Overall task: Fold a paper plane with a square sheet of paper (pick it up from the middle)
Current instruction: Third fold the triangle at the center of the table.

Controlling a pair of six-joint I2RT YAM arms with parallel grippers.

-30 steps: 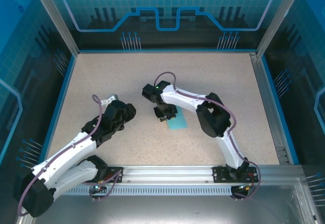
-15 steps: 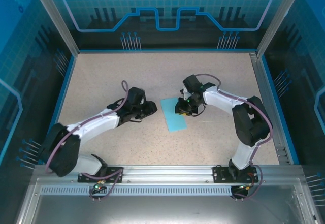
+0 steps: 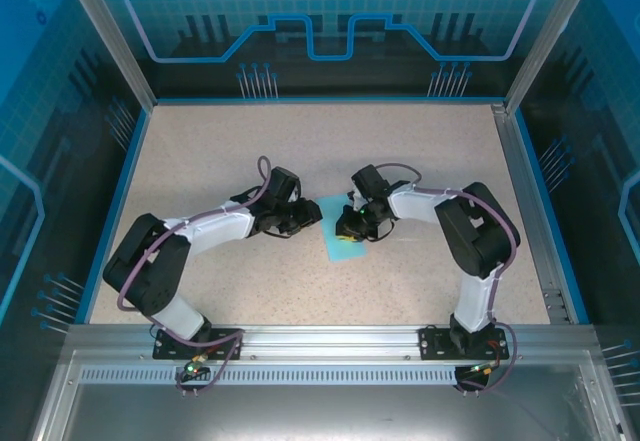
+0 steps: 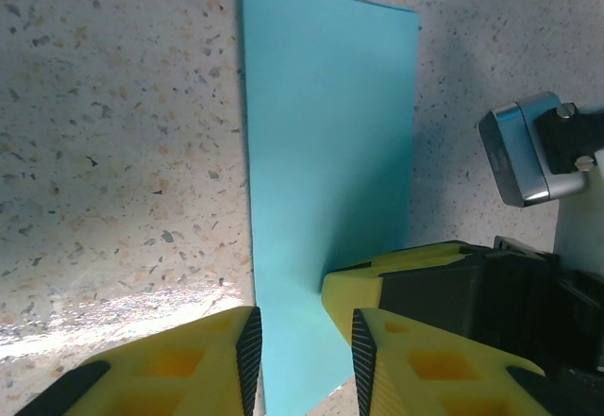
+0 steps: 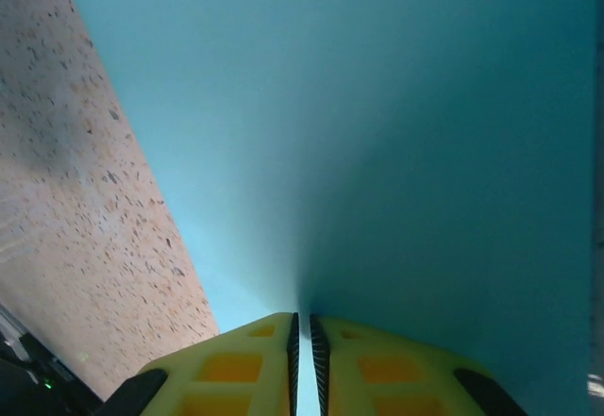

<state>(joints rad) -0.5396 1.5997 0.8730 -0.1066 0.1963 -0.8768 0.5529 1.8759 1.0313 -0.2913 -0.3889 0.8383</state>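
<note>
The square sheet of paper (image 3: pixel 346 250) is light turquoise and lies mid-table; a paper plane is out of view. My right gripper (image 3: pixel 350 228) is on the sheet from the right. In the right wrist view its jaws (image 5: pixel 304 326) are slightly open over the flat paper (image 5: pixel 377 133). My left gripper (image 3: pixel 312 218) is at the sheet's left edge. In the left wrist view it (image 4: pixel 302 341) stands open, its pads astride the near part of the paper (image 4: pixel 330 124). One yellow right finger (image 4: pixel 363 279) presses the sheet just ahead of it.
The speckled table (image 3: pixel 250 151) is ringed by a blue border and clear blue walls. An aluminium rail (image 3: pixel 330 339) with both arm bases runs along the near edge. The right wrist's metal bracket (image 4: pixel 519 152) sits close to my left gripper.
Both grippers have come in onto the sheet, the left from the left, the right coming down. The right jaws have nearly closed, and the left jaws have narrowed.
</note>
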